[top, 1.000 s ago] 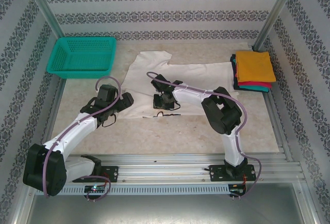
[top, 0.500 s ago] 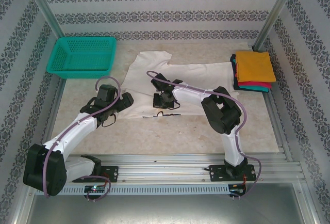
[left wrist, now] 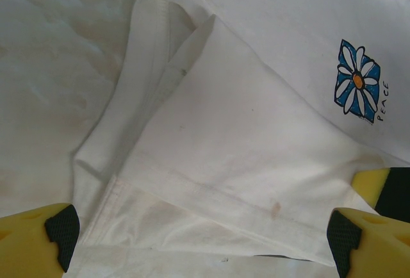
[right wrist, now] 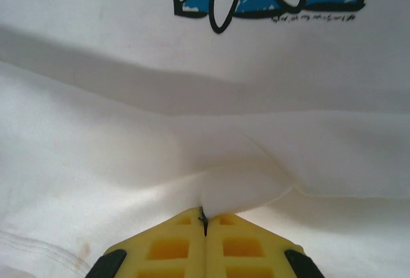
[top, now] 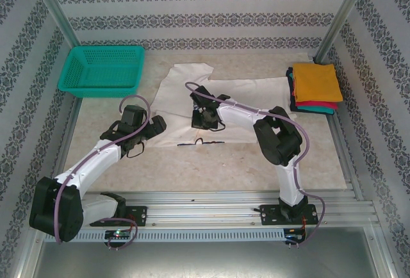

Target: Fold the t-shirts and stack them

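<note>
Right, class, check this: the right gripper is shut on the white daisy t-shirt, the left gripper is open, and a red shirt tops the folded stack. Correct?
No. An orange shirt tops the folded stack, not a red one; the top external view shows it. The right gripper is shut on the white daisy t-shirt and the left gripper is open.

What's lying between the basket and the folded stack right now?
The top view shows the white shirt spread flat between them. A bare strip of table separates it from the basket, and its right edge comes close up to the stack.
</note>
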### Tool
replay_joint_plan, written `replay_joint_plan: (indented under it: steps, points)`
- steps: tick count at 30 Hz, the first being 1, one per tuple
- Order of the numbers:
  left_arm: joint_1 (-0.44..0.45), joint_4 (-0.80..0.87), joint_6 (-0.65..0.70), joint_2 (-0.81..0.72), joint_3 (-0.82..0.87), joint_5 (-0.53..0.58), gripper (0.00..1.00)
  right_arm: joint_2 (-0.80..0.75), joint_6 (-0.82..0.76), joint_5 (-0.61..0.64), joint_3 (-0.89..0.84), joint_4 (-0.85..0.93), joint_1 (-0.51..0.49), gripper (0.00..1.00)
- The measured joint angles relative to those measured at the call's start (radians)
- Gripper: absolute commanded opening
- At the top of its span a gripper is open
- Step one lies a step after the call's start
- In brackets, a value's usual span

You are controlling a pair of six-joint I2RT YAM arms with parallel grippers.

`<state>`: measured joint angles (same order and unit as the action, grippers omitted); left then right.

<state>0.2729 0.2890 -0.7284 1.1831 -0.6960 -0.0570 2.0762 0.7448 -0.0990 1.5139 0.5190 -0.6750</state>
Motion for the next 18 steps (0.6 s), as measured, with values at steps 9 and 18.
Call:
replay_joint_plan:
  steps: [9, 18]
  points:
    - [0.0, -0.017, 0.003, 0.018, 0.0, -0.021, 1.0, 0.001, -0.038, 0.009, 0.047, -0.012, 0.026, 0.0]
    - [0.0, -0.043, 0.003, 0.052, 0.0, -0.046, 1.0, 0.051, -0.076, 0.006, 0.103, -0.018, 0.039, 0.2]
